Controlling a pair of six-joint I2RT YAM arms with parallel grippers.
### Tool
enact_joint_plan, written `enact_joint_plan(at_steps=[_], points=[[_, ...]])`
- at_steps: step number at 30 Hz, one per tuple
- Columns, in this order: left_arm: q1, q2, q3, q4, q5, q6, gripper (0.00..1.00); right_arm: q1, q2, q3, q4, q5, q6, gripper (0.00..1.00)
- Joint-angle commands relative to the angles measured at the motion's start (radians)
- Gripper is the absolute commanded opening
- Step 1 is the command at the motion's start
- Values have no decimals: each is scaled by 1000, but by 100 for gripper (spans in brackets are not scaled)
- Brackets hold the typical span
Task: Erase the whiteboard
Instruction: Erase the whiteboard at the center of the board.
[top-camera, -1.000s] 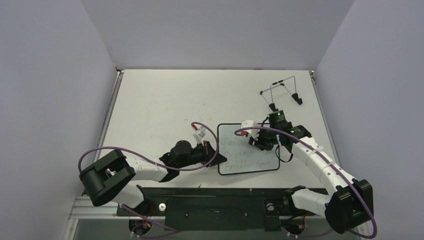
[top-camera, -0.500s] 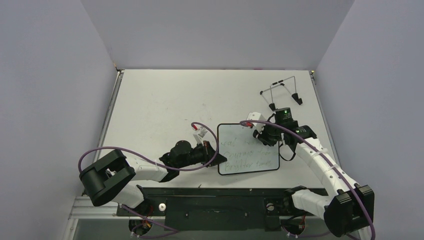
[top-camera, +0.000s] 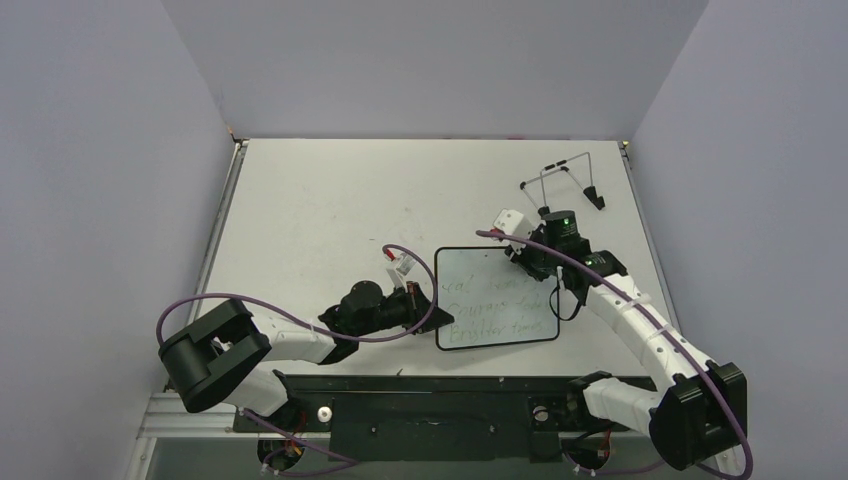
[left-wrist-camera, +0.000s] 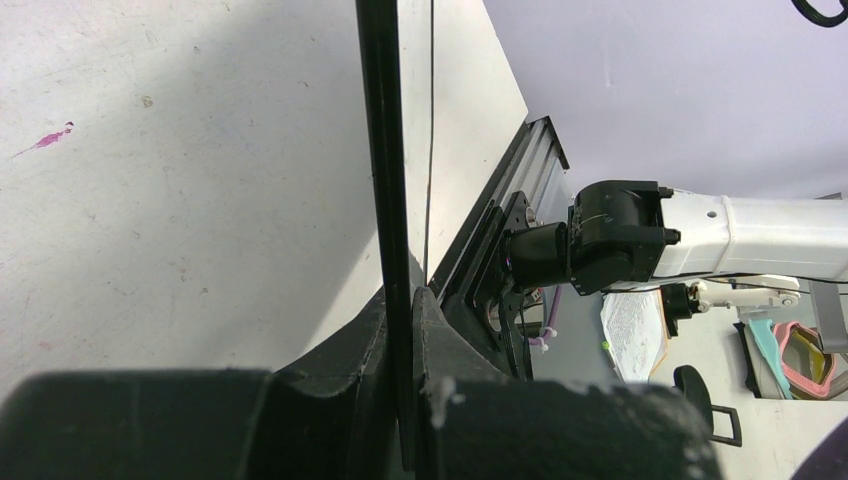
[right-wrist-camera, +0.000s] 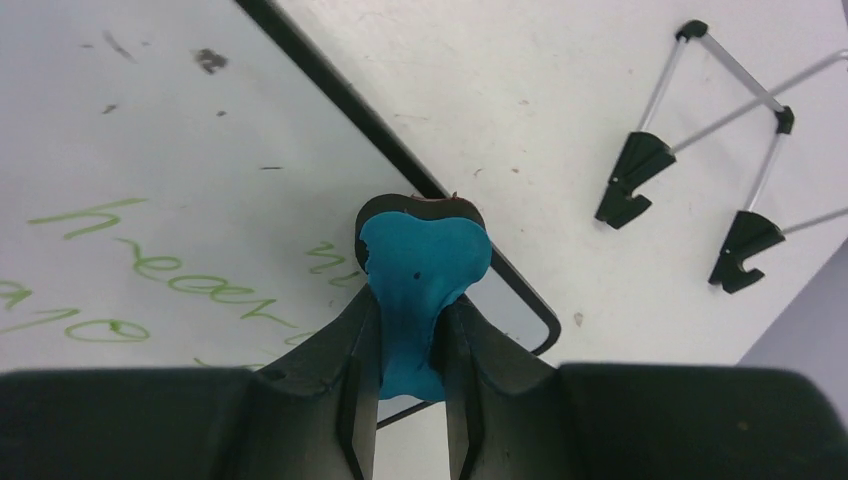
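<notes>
Steadiness at the near edge matters first. The left gripper (left-wrist-camera: 403, 290) is clamped tight on the thin black rim of the small white rectangular whiteboard (top-camera: 495, 300), which is held up off the pale grey table (top-camera: 320, 210) between the two arms. That clamp should hold so the board cannot slide under the wiping. Faint green handwriting (right-wrist-camera: 185, 285) covers the middle and lower rows, so most of the erasing looks undone. Farther out, the right gripper (right-wrist-camera: 412, 300) pinches a small blue bone-shaped eraser (right-wrist-camera: 420, 255) by its waist. The eraser's head is at the board's far right corner, though whether it touches is unclear. Good strokes would press the eraser flat, sweep each line in overlapping passes and stay inside the rim. Beyond, the thin wire stand with black feet (right-wrist-camera: 637, 170) sits apart from the board.
</notes>
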Motion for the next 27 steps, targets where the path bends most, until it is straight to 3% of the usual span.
enact_joint_plan(at_steps=[1,5,9,12,16,19,27], points=[[-3,-7,21,25,13,53,0,-9,-14,19,19,3,-6,0],[-4,-9,16,26,10,53,0,17,10,57,-198,-208,-213,0],[-3,-15,12,26,8,53,0,43,27,81,-296,-272,-290,0],[-4,-17,9,28,6,53,0,31,14,57,-150,-179,-163,0],[-3,-15,8,31,6,52,0,-16,10,26,51,101,74,0],[-5,-11,8,37,9,52,0,-31,13,24,63,123,88,0],[-4,-17,3,40,9,52,0,18,53,80,-276,-238,-236,0]])
